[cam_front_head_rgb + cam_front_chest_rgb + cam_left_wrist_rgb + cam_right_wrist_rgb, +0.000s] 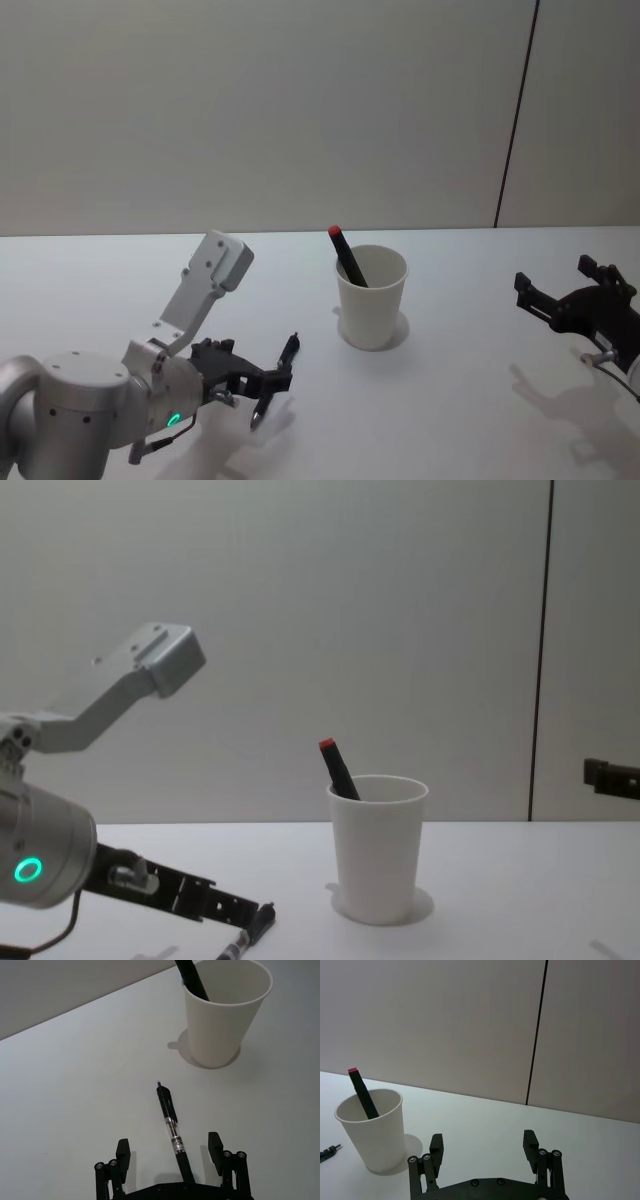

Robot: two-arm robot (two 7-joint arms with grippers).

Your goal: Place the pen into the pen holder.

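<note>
Our left hand is straddling the pen, wide open; closing off-centre, we are risking rolling it away. Right hand is idling, open.

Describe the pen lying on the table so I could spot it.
On the white table, find the paper cup. To the robot's left of it a black pen lies between the open fingers of the left gripper. Unlike the red-tipped pen standing in the cup, it has a clear section.

Before me a white table meets a plain pale wall, split by one dark upright seam.
</note>
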